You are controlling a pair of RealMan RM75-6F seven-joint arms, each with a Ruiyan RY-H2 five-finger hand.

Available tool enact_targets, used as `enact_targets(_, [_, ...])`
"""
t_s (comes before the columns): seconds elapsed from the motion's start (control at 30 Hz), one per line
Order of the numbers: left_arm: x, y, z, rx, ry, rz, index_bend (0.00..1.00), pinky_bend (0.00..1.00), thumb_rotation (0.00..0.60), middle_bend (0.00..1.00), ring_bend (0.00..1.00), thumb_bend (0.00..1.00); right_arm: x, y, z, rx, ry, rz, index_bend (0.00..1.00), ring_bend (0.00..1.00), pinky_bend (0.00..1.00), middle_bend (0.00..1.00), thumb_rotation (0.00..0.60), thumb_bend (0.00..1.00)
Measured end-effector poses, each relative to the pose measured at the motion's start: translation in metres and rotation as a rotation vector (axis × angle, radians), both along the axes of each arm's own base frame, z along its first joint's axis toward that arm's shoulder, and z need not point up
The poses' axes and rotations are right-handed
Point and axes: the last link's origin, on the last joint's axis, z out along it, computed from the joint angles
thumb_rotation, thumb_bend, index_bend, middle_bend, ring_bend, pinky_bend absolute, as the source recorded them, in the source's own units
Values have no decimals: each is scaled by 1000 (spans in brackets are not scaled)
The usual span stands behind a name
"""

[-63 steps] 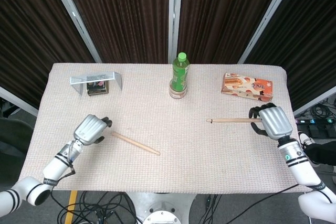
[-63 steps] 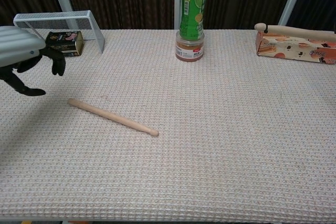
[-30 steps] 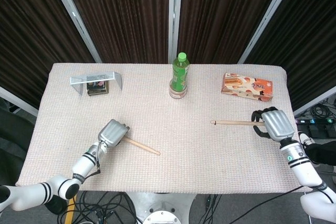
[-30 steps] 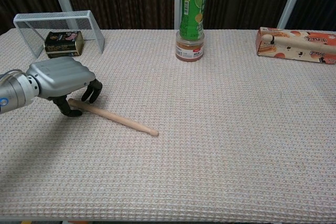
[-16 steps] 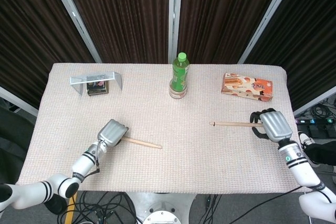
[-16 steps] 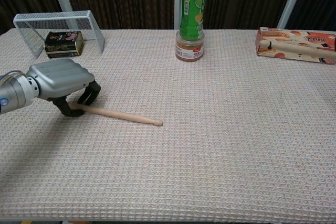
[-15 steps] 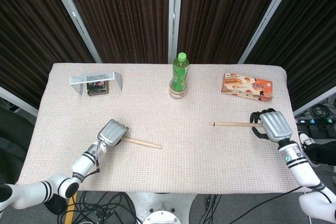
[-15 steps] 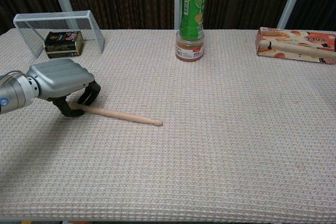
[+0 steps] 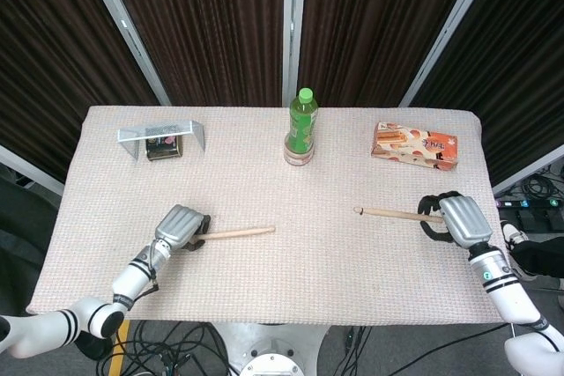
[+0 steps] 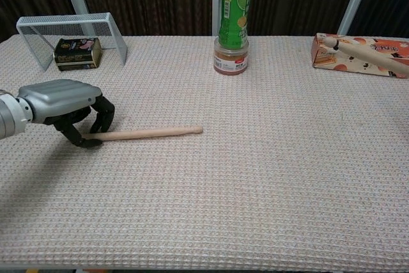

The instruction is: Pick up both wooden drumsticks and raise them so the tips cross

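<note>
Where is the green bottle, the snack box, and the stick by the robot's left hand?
green bottle (image 9: pixel 301 121), head view, on its label.
snack box (image 9: pixel 415 145), head view, on its top face.
left drumstick (image 10: pixel 153 133), chest view, on the middle of its shaft.

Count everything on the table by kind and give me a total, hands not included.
Wooden drumsticks: 2
Green plastic bottle: 1
Brown jar under the bottle: 1
Orange snack box: 1
Wire mesh rack: 1
Small dark tin: 1
Total: 7
</note>
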Motion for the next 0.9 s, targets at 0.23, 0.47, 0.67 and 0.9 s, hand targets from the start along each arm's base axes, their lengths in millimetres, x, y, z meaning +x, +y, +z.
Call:
enact_targets(0.23, [-8, -2, 18, -8, -290, 150, 626, 731, 600, 683, 811, 480, 4, 12, -18, 73, -145, -13, 764, 447, 349, 626, 600, 508])
enact_targets(0.47, [4, 2, 38, -33, -543, 197, 629, 731, 600, 685, 811, 480, 41, 18, -52, 203, -339, 34, 764, 450, 349, 626, 600, 509])
enact_targets(0.67, [42, 9, 51, -101, -687, 128, 629, 731, 600, 685, 811, 481, 86, 12, -80, 273, -447, 96, 764, 459, 349, 626, 600, 526])
enact_targets(0.9, [73, 13, 52, -152, -715, 52, 629, 730, 600, 685, 810, 481, 124, 4, -98, 269, -514, 115, 765, 466, 350, 626, 600, 536])
